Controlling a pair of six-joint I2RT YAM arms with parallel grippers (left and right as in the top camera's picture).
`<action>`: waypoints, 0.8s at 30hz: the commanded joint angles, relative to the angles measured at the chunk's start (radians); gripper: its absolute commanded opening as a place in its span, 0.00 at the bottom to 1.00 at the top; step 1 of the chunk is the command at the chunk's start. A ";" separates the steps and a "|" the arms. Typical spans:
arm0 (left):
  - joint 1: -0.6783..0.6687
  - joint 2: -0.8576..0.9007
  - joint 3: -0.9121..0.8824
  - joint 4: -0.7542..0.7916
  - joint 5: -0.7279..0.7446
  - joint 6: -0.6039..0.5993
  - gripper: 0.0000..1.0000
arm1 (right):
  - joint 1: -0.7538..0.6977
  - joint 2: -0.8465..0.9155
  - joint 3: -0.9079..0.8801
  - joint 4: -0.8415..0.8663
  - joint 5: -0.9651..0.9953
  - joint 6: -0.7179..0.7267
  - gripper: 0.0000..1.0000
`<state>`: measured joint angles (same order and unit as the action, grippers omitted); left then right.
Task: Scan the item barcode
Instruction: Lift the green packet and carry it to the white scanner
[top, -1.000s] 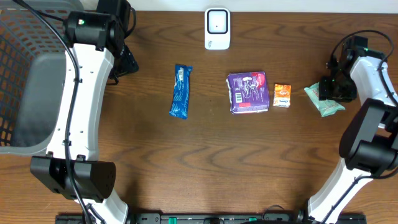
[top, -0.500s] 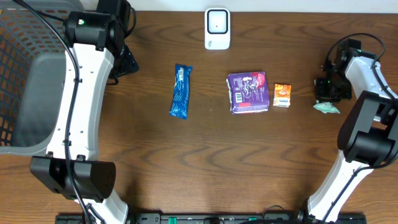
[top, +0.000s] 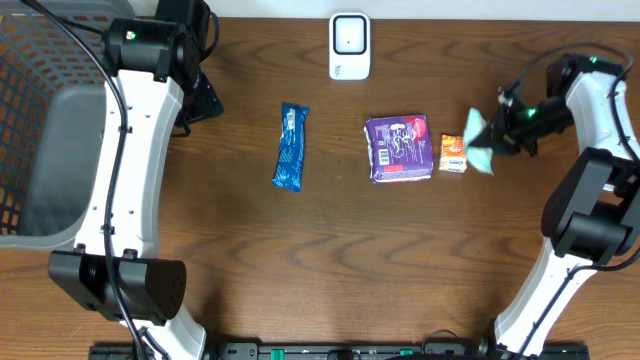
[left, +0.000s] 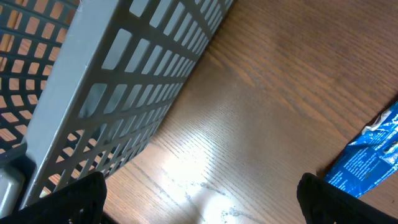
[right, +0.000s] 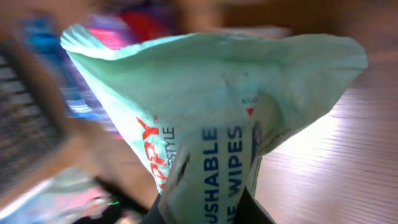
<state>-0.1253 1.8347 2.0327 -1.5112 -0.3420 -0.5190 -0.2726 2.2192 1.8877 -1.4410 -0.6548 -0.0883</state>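
A pale green pack of flushable wipes (top: 480, 143) (right: 211, 124) hangs above the table at the right, beside the small orange box (top: 453, 153). My right gripper (top: 503, 135) (right: 205, 208) is shut on its lower end, and the pack fills the right wrist view. The white barcode scanner (top: 349, 45) stands at the back centre of the table. At the back left, beside the basket, my left gripper (left: 199, 199) is open over bare wood with nothing between its fingers; in the overhead view the left arm hides it.
A grey mesh basket (top: 40, 130) (left: 93, 93) fills the left edge. A blue wrapped bar (top: 290, 147) (left: 367, 158) lies left of centre, and a purple packet (top: 399, 148) lies in the middle. The wooden table (top: 330, 270) stretches forward of them.
My right gripper closed on the wipes pack, lifted it off the table at the far right and carried it left toward the orange box. The left arm stayed still.
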 joint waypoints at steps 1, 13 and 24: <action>0.003 0.002 -0.007 -0.003 -0.003 0.006 0.98 | 0.005 -0.004 0.068 -0.044 -0.240 0.005 0.01; 0.003 0.002 -0.007 -0.003 -0.003 0.006 0.98 | 0.105 -0.004 0.080 0.071 -0.427 -0.023 0.01; 0.003 0.002 -0.007 -0.003 -0.003 0.006 0.98 | 0.387 -0.004 0.080 0.781 -0.028 0.515 0.01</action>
<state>-0.1253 1.8347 2.0327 -1.5116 -0.3420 -0.5194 0.0437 2.2192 1.9491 -0.7475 -0.8558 0.2420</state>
